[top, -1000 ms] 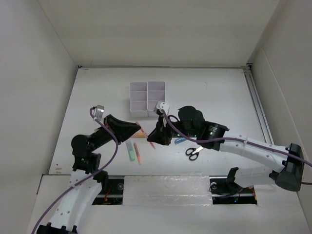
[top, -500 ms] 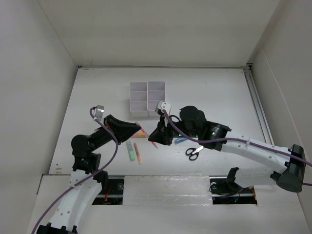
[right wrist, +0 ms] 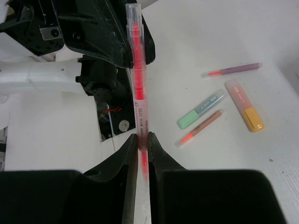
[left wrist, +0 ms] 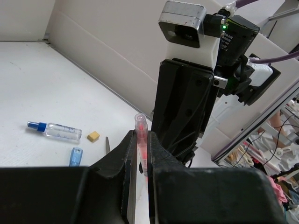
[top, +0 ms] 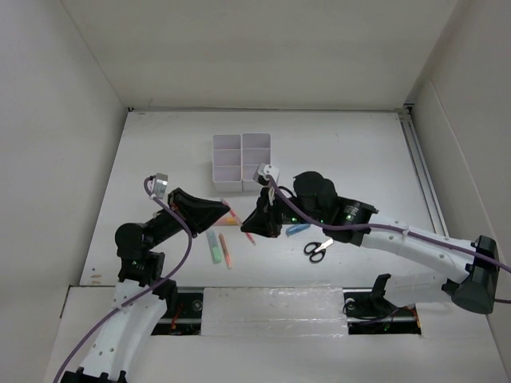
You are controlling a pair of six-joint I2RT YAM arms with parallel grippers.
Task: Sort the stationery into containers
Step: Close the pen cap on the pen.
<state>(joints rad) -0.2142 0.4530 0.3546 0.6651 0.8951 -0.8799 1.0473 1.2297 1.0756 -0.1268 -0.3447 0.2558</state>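
A pink-red pen (right wrist: 139, 93) is held between both grippers, well above the table in front of the trays. My right gripper (right wrist: 141, 144) is shut on its lower barrel. My left gripper (left wrist: 139, 149) is shut on the same pen (left wrist: 140, 135), whose clear cap sticks out past the fingers. In the top view the two grippers meet tip to tip, left (top: 230, 213) and right (top: 252, 227). The two white trays (top: 242, 162) stand side by side behind them. The insides of their compartments do not show clearly.
On the table lie black-handled scissors (top: 318, 249), a blue highlighter (top: 297, 230), a green highlighter (top: 213, 247), an orange pen (top: 225, 250), an orange-yellow highlighter (right wrist: 245, 105), a purple-pink pen (right wrist: 232, 70), a clear blue-capped bottle (left wrist: 56, 131) and a tan eraser (left wrist: 93, 136).
Both arms have shifted only slightly. The pen stays held between the two grippers.
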